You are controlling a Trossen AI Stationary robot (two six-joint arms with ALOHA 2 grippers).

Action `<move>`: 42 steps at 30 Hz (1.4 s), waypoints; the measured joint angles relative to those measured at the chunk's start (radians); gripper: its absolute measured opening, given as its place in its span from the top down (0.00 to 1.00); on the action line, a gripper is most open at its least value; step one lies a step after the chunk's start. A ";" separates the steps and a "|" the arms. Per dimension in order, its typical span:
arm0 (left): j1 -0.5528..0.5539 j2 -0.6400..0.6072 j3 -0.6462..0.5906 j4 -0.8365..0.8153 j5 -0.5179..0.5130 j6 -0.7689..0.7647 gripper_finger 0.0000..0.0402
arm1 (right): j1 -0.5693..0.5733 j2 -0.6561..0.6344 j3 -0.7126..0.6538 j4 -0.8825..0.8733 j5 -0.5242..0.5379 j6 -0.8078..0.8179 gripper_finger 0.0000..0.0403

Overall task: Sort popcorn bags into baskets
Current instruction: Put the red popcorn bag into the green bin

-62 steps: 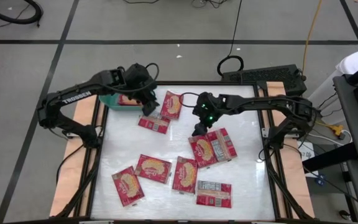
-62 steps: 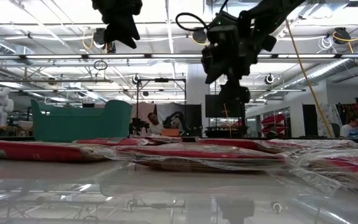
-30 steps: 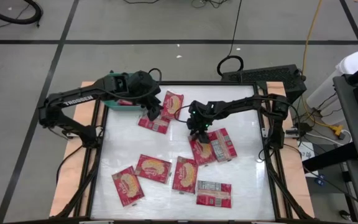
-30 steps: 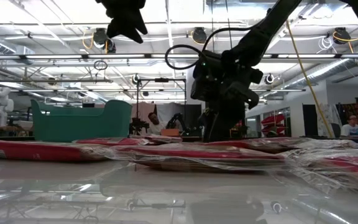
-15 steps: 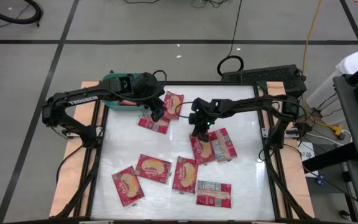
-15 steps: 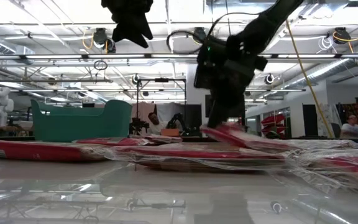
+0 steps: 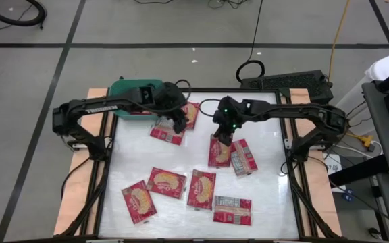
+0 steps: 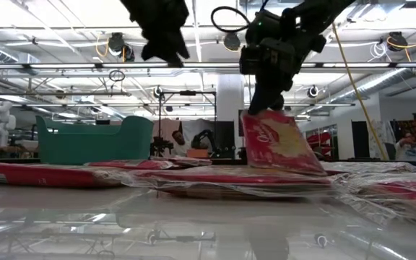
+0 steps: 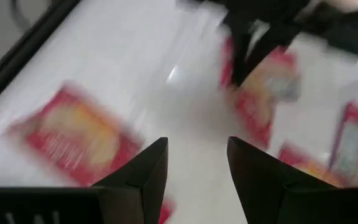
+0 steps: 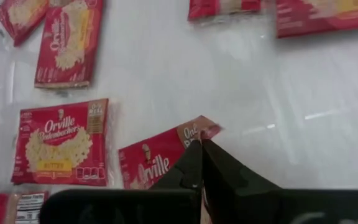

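Teal basket (image 7: 132, 90) sits at the far left corner of the desk (image 7: 262, 182), partly under the left arm. Left gripper (image 7: 179, 125) hangs above the desk just beside two popcorn bags, one (image 7: 167, 133) below it and one (image 7: 189, 115) toward the far edge; its fingers (image 9: 145, 171) stand apart, nothing between them. Right gripper (image 7: 223, 138) is near the desk's centre, fingers together and clamped on the top edge of a popcorn bag (image 8: 278, 141), which hangs tilted with its lower edge at the desk among other bags. Beside it lies a bag (image 7: 243, 157) with a grey-white label panel. Along the near half of the desk lie four more bags: (image 7: 138, 201), (image 7: 167, 183), (image 7: 201, 190) and, with a label panel, (image 7: 231, 210). The wrist view of the right arm shows the clamped bag's corner at the fingers (image 10: 197, 168).
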 joint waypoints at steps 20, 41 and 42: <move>-0.125 0.342 -0.050 0.404 0.113 0.006 0.28 | -0.038 -0.090 0.001 -0.111 0.023 -0.003 1.00; -0.065 0.483 -0.050 0.621 0.264 -0.073 0.94 | -0.037 -0.124 0.001 -0.104 -0.004 0.091 1.00; -0.056 0.471 -0.051 0.600 0.264 -0.064 0.93 | -0.037 -0.129 0.001 -0.098 -0.004 0.109 1.00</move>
